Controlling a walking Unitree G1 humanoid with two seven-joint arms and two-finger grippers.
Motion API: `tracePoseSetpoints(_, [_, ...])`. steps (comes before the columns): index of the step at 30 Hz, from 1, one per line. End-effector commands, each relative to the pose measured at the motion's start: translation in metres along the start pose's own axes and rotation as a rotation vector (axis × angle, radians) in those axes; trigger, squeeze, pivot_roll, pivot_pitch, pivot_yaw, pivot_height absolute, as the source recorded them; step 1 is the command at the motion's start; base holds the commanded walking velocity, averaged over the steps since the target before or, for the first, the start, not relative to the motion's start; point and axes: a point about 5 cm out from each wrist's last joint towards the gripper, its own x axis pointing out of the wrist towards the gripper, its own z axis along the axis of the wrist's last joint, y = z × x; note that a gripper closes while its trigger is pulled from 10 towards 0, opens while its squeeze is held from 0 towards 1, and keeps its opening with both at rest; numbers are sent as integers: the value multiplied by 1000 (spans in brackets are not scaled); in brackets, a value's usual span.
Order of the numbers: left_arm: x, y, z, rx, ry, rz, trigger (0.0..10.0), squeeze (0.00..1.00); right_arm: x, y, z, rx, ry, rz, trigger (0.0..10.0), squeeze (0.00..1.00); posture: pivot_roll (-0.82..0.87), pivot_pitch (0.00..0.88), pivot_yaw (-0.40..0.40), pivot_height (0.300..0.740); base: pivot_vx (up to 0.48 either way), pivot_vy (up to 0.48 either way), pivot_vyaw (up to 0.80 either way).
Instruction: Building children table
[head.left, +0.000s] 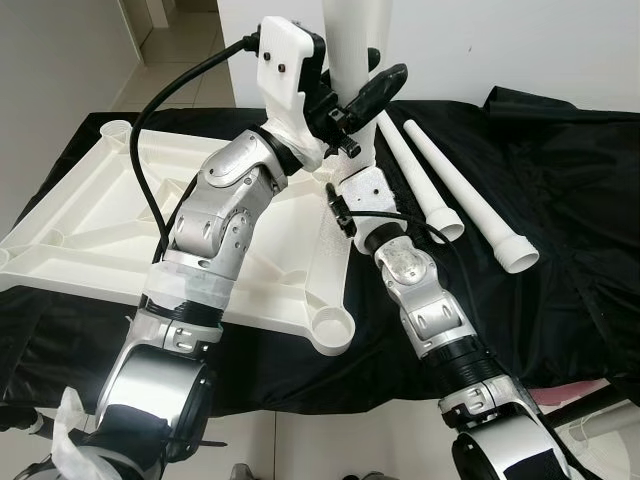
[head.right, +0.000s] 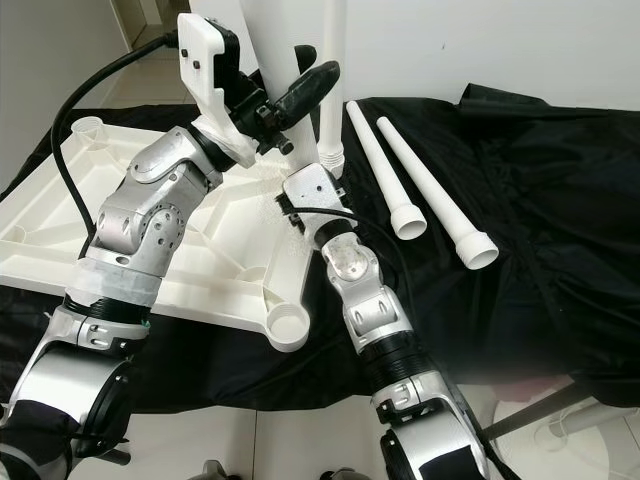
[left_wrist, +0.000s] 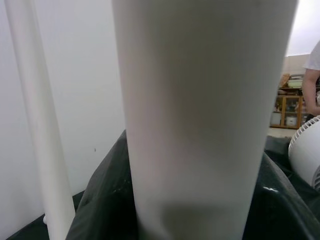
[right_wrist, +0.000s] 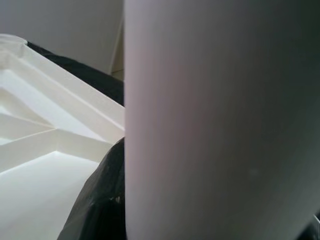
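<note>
You had the white plastic tabletop (head.left: 120, 210), turned underside up with its ribs and round corner sockets showing, lying on the black cloth (head.left: 560, 200) that covered the counter, and one long white plastic tube leg (head.left: 350, 60) stood upright at its far right corner. Your left end effector (head.left: 365, 100) was up against another leg, one black finger wrapped across its front, so it looked closed on the tube; the left wrist view showed the tube right in front of the camera. Your right end effector (head.left: 362, 188) sat lower on the same leg, near its base, but you could not tell from these pictures whether its fingers were clamped or merely beside it. Two more white tube legs (head.left: 470, 205) lay side by side on the cloth just to the right, flared ends toward you, well clear of the tabletop. The near right socket (head.left: 333, 330) was unfilled. Judging by the look, these legs were light, stiff, hollow and smooth, so they would likely slip or twist in a narrow pinch; you would do best to grip around the middle of the shaft, keep it plumb over the socket, and press straight down rather than levering sideways
</note>
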Motion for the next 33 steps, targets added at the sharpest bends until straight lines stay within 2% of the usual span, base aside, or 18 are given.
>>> tracePoseSetpoints(1, [4,-5,7,42,-16,-11,10000,0,0,8,-5,-1,27,30,0,0,-45,73,21,740,0,0,0])
tracePoseSetpoints(5, [4,-8,7,46,-14,-29,10000,0,0,6,-5,11,30,3,314,0,-45,75,22,740,0,0,0])
tracePoseSetpoints(6, [5,-10,7,42,-16,-39,10000,0,0,5,-5,21,30,-3,1647,0,-44,75,23,740,0,0,0])
tracePoseSetpoints(7, [5,-10,7,42,-16,-39,10000,0,0,5,-5,21,30,-3,1647,0,-44,75,23,740,0,0,0])
tracePoseSetpoints(8, [5,-11,7,33,-18,-50,10000,0,1,4,-5,34,36,-18,10000,0,-44,75,26,740,0,0,0])
tracePoseSetpoints(9, [5,-11,7,33,-18,-50,10000,0,1,4,-5,34,36,-18,10000,0,-44,75,26,740,0,0,0])
tracePoseSetpoints(10, [5,-12,7,4,-24,-58,10000,1000,1,3,-5,58,37,-32,10000,0,-44,75,27,740,0,0,0])
tracePoseSetpoints(14, [5,-13,8,-17,-38,-68,10000,1000,1,2,-4,77,35,-41,10000,0,-44,75,27,740,0,0,0])
tracePoseSetpoints(15, [4,-13,9,1,-37,-70,10000,1000,2,0,-3,136,36,-72,10000,0,-46,76,30,740,0,0,0])
tracePoseSetpoints(16, [4,-14,10,4,-41,-76,10000,0,1,-2,-3,199,41,-105,10000,0,-49,77,29,740,0,0,0])
tracePoseSetpoints(18, [4,-13,12,5,-44,-78,10000,0,0,-3,-3,294,54,-150,10000,0,-49,82,22,740,0,0,0])
tracePoseSetpoints(21, [3,-13,13,0,-46,-77,10000,0,0,-3,-3,313,57,-157,10000,0,-49,82,22,740,0,0,0])
tracePoseSetpoints(24, [0,-4,15,-10,-56,-25,10000,0,-5,-9,-5,446,60,-241,10000,0,-60,84,16,740,0,0,0])
tracePoseSetpoints(28, [-2,1,15,-11,-55,7,10000,0,-8,-11,-7,486,63,-272,10000,0,-60,83,16,740,0,0,0])
tracePoseSetpoints(30, [-9,12,16,-13,-68,83,10000,0,-13,-17,-11,500,65,-305,10000,0,-62,82,12,740,0,0,0])
tracePoseSetpoints(32, [-9,12,16,-13,-68,83,10000,0,-13,-17,-11,500,65,-305,10000,0,-62,82,12,740,0,0,0])
tracePoseSetpoints(33, [-14,19,16,-15,-77,133,10000,0,-16,-20,-13,508,59,-322,10000,0,-64,79,12,740,0,0,0])
